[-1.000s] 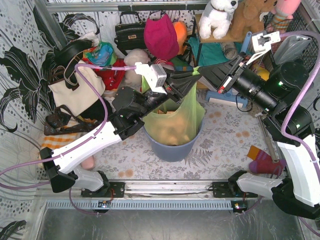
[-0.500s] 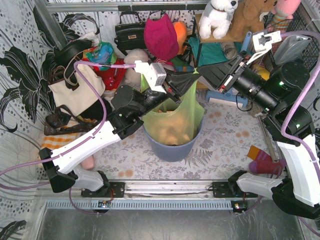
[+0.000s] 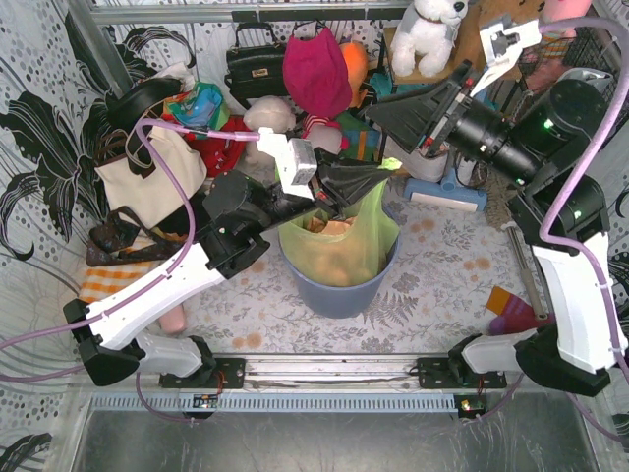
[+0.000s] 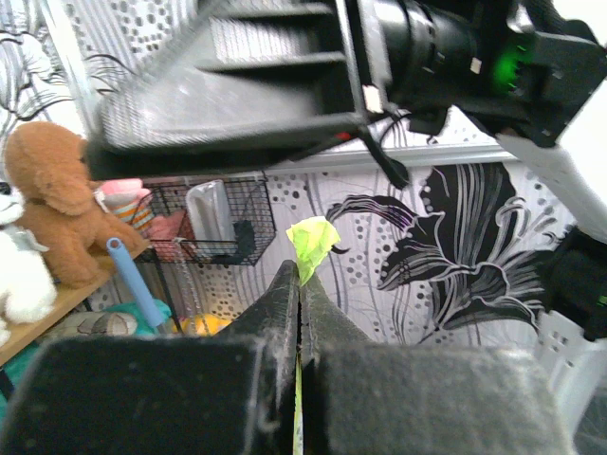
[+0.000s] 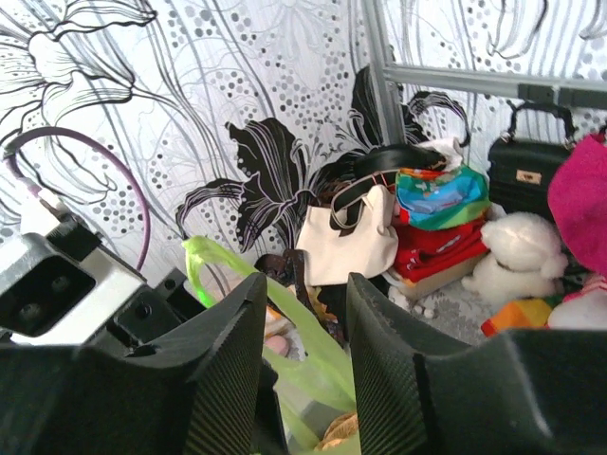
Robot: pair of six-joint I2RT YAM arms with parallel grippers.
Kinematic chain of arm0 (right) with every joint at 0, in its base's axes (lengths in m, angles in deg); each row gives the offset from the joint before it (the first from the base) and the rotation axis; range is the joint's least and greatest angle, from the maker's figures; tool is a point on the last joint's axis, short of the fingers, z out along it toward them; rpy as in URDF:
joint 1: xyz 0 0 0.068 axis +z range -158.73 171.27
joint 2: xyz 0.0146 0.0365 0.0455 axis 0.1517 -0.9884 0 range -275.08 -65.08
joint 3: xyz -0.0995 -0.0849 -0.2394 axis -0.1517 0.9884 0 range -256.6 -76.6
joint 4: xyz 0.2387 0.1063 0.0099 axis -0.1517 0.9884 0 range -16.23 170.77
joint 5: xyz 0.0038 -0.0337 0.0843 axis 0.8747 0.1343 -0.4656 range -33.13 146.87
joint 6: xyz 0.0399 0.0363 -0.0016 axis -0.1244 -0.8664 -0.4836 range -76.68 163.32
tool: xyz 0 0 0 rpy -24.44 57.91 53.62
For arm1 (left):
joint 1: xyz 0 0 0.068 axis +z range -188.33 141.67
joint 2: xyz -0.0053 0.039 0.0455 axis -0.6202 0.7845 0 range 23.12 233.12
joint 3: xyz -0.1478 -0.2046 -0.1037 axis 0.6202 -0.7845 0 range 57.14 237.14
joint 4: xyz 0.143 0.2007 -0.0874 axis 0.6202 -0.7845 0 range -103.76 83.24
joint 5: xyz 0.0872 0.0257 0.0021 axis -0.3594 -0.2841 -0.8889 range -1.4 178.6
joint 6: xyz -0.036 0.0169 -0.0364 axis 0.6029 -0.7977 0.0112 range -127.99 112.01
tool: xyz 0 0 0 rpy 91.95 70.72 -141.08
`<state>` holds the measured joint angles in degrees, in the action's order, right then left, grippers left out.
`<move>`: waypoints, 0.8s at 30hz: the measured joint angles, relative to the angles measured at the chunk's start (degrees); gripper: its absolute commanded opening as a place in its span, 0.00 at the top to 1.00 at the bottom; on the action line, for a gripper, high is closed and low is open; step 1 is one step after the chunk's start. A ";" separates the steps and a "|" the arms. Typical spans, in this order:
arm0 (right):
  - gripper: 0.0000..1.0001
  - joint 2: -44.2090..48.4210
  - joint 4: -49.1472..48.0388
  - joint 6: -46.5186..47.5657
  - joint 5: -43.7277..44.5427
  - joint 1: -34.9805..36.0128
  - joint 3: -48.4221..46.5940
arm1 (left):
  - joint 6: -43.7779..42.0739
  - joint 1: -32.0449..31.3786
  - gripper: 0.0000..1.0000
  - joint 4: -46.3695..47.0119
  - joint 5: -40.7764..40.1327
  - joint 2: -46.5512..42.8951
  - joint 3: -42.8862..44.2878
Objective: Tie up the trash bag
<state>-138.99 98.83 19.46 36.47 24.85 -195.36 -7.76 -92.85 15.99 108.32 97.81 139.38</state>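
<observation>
The lime-green trash bag (image 3: 344, 241) sits in a round blue-grey bin (image 3: 334, 293), with tan paper showing at its mouth. My left gripper (image 3: 381, 169) is shut on one handle strip and holds it up over the bin's far right rim. In the left wrist view (image 4: 301, 277) the strip's tip (image 4: 313, 242) sticks out past the closed fingertips. My right gripper (image 3: 373, 108) is open and empty, above and behind the left one. In the right wrist view (image 5: 303, 284) its jaws stand apart, with the green strip (image 5: 204, 254) beyond them, untouched.
Behind the bin lie a cream tote (image 3: 147, 177), a black handbag (image 3: 256, 64), a magenta hat (image 3: 316, 69) and plush toys (image 3: 428, 29). A blue brush (image 3: 447, 189) lies at the back right. A red and purple sock (image 3: 516, 320) lies at the right front.
My right gripper has lifted up and back, away from the strip's tip and the left gripper. The left gripper still holds the strip and has shifted slightly at the same height.
</observation>
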 measured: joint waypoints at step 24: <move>0.27 -14.82 0.52 5.31 -25.59 3.54 -11.43 | 0.81 0.04 1.00 -9.53 15.08 0.48 1.64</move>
<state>-153.81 99.35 24.77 10.88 28.40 -206.79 -6.95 -92.81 6.46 123.40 98.30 141.02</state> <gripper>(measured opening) 0.755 0.009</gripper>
